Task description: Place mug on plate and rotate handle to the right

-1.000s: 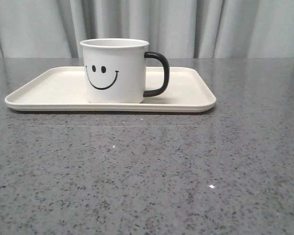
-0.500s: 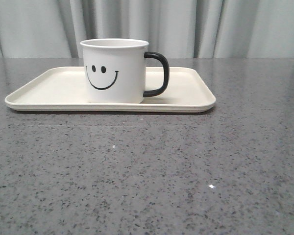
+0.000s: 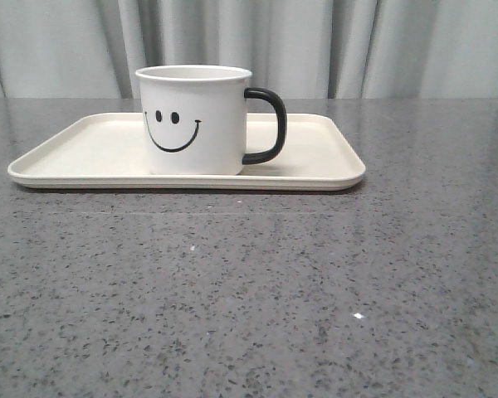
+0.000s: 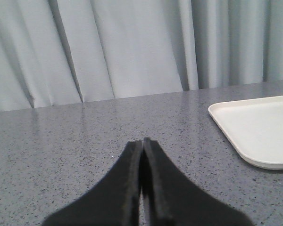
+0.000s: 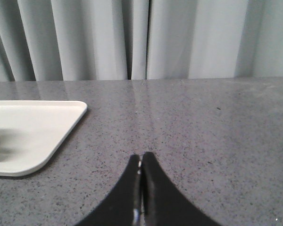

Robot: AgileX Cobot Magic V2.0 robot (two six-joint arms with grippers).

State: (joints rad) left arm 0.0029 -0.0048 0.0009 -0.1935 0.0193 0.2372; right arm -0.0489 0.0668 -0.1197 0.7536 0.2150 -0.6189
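— Both grippers: left gripper [image 4: 142,141] and right gripper [image 5: 140,155] clenched, empty, clear of the plate [image 3: 91,157]?
— Yes. Mug [image 3: 195,120] upright on plate, handle [image 3: 270,124] pointing right.

Mug [image 3: 195,120] sits on plate [image 3: 315,170], approx mid-plate; handle [image 3: 267,124] twd plate's right edge. Plate nr worktop [image 3: 249,290] back edge.

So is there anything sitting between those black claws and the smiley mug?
Nothing visible. The mug stands on the plate, and only bare grey table shows ahead of the shut left gripper and right gripper.
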